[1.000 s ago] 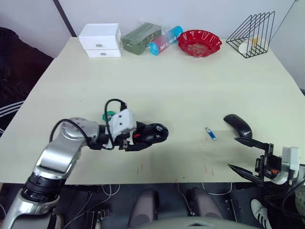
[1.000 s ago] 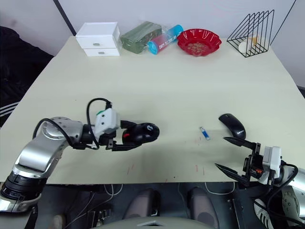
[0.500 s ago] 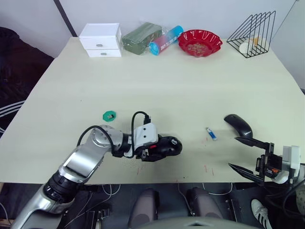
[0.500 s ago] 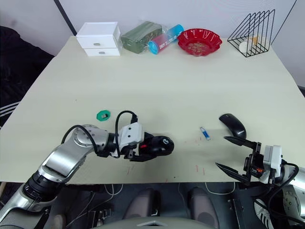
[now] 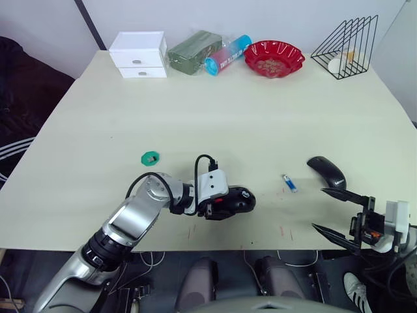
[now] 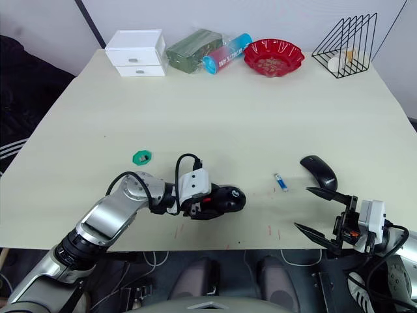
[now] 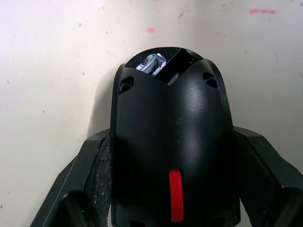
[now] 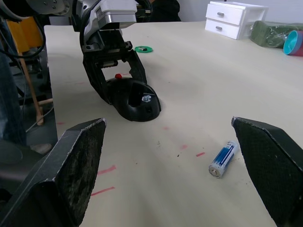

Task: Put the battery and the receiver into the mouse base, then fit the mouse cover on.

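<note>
So L gripper [image 5: 229, 203] clamps matte oval mouse base [image 5: 236, 201]; R gripper [image 5: 333, 210] wide apart, glossy mouse cover [image 5: 325, 171] nearby.

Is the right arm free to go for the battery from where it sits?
Probably yes. The right gripper is open, and bare table lies between it and the battery. The mouse cover sits beside that path, not across it.

A pale cream rectangular table [image 5: 260, 117] carries everything. Along its far edge sit a white two-drawer box [image 5: 137, 54], a green wrapped packet [image 5: 193, 51], a blue cylinder lying on its side [image 5: 227, 55], a red scalloped bowl [image 5: 274, 59] and a black wire rack [image 5: 345, 45]. Nearer lie a small green ring [image 5: 150, 158], the black compartmented mouse base [image 5: 233, 201], the small blue battery [image 5: 288, 183] and the glossy black mouse cover [image 5: 326, 171].
</note>
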Robot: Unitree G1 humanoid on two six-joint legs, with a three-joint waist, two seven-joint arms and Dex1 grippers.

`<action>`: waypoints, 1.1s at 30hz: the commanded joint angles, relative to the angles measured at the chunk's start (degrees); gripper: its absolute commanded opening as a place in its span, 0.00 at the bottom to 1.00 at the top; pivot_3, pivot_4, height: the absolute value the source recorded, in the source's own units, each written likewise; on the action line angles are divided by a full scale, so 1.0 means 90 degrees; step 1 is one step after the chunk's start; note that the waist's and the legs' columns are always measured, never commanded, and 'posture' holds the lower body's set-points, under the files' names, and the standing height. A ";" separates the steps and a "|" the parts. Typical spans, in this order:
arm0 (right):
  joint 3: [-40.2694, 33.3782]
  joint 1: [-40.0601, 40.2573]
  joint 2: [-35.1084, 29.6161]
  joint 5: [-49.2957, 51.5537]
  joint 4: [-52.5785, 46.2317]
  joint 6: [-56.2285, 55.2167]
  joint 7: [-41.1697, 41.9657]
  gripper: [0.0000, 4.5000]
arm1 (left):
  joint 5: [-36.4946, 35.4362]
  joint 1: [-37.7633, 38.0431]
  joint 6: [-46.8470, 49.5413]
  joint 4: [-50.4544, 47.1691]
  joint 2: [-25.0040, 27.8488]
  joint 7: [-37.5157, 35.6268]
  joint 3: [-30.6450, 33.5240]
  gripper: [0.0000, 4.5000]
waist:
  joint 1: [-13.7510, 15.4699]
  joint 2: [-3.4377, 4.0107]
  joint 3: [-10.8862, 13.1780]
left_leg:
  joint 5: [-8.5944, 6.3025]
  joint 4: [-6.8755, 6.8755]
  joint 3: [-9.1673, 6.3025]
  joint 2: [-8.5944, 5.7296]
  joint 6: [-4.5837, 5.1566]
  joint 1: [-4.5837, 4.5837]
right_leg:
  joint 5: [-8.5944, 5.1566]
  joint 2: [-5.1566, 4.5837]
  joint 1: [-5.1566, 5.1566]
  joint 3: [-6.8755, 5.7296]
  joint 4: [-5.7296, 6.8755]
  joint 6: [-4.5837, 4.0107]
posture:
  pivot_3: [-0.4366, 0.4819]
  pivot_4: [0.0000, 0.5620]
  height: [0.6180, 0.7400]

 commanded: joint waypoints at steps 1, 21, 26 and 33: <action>-0.0021 -0.0042 -0.0033 -0.0084 -0.0110 -0.0137 -0.0009 1.00 | 0.0214 -0.0106 -0.0198 0.0145 0.0043 -0.0075 -0.0218 0.64 | 0.0008 0.0001 -0.0001 | 0.0000 0.0000 0.0001 0.0000 0.0000 0.0000 | 0.0000 0.0000 0.0000 0.0000 0.0000 0.0000 | 0.48 0.27 1.00; 0.0843 -0.0001 0.0158 -0.1860 -0.2309 0.3517 -0.4081 1.00 | 0.0246 -0.0260 -0.0424 0.0435 -0.0072 -0.0175 -0.0236 0.64 | 0.0082 0.0009 -0.0005 | 0.0000 0.0000 0.0005 0.0000 0.0000 -0.0001 | -0.0001 0.0000 0.0000 0.0001 -0.0002 -0.0001 | 0.48 0.27 1.00; 0.1252 -0.0407 0.0425 -0.1997 -0.2655 0.4401 -0.4815 1.00 | 0.0261 -0.0311 -0.0436 0.0498 -0.0100 -0.0222 -0.0241 0.64 | 0.0105 0.0008 -0.0005 | 0.0000 0.0000 0.0008 -0.0001 0.0000 -0.0003 | -0.0001 0.0000 -0.0001 -0.0001 -0.0006 -0.0001 | 0.48 0.27 1.00; 0.1368 -0.0657 0.0662 -0.2217 -0.2655 0.5388 -0.5602 1.00 | 0.0304 -0.0262 -0.0508 0.0509 -0.0046 -0.0328 -0.0264 0.64 | 0.0111 0.0008 -0.0005 | 0.0000 0.0000 0.0009 -0.0001 0.0000 -0.0014 | 0.0000 0.0002 -0.0001 -0.0012 -0.0018 -0.0001 | 0.48 0.27 1.00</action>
